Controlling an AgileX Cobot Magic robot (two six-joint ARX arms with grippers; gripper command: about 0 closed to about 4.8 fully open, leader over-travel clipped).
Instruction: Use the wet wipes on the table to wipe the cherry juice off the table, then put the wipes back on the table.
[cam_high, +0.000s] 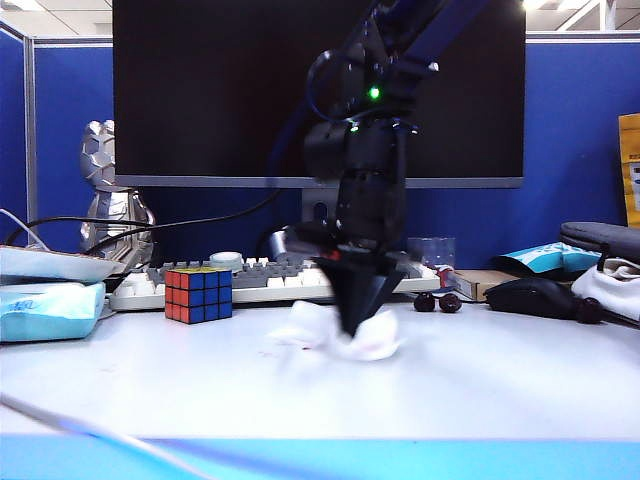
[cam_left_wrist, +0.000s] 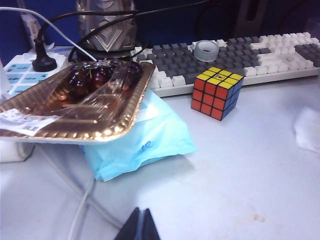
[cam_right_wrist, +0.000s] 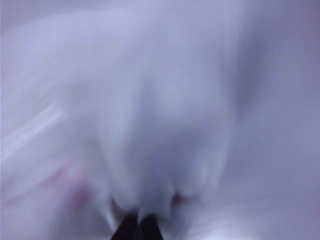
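A thin, soft white wet wipe (cam_high: 340, 335), crumpled into a loose bunch with faint pink staining, sits on the wide, smooth pale grey-white table (cam_high: 480, 390) near the middle of the exterior view. The right gripper (cam_high: 357, 318), black and pointing straight down, has its fingers pinched together on the wipe's bunched centre, pressing it to the table top. In the blurred right wrist view the white sheet (cam_right_wrist: 165, 125) fills the frame beyond the closed tips (cam_right_wrist: 138, 227).

The wipe looks very light, limp and damp. It will likely fold and drag rather than slide as a flat pad, and may cling to the surface. The gathered middle, where it is held now, seems the best place to hold it, since the edges would slip free.

The cherry juice cannot be made out for certain; a faint pinkish mark (cam_high: 268, 352) lies just beside the wipe.

The left gripper (cam_left_wrist: 139, 226) rests low at the table's left side, its dark fingers together and holding nothing.

The table top is hard, glossy and level, with a light blue edge band (cam_high: 300, 460). Behind the wipe are a grey and white keyboard (cam_high: 270, 280), a colourful puzzle cube (cam_high: 198, 294) and two round dark cherries (cam_high: 437, 302). A light-blue tissue pack (cam_high: 48, 310) sits at the left. Blue partition walls and a large dark monitor (cam_high: 210, 90) close the back.
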